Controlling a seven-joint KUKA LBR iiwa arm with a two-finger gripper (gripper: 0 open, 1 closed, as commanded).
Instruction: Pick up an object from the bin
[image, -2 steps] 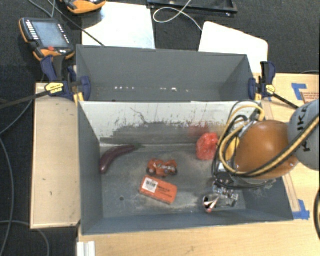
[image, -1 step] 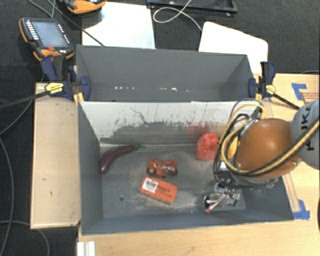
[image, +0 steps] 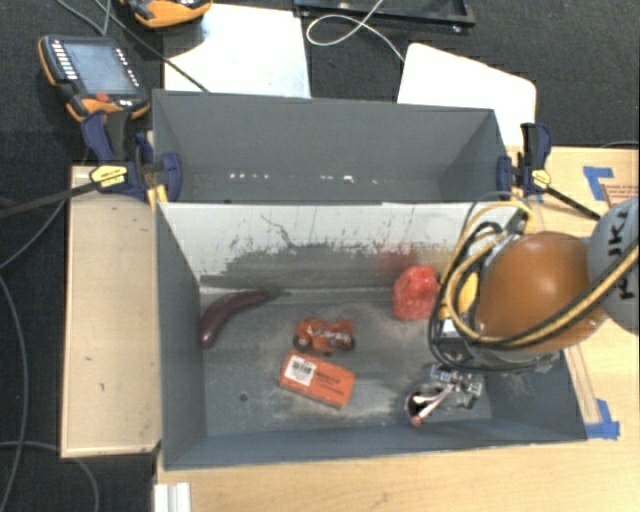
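Note:
My gripper (image: 452, 388) hangs low over the bin's front right corner, under the arm's orange dome. A small white and red bit (image: 419, 408) sits right at its lower left end, and I cannot tell whether it is held or just lies on the floor. A red crumpled lump (image: 415, 291) lies behind the gripper, near the back wall. To the left, an orange flat box with a white label (image: 317, 380) rests on the floor. Just behind the box stands an orange toy car (image: 325, 336).
A dark purple, curved, eggplant-like thing (image: 226, 311) lies at the left of the bin, near the left wall. The bin's front wall and right wall stand close to the gripper. Bare floor stretches between the box and the gripper.

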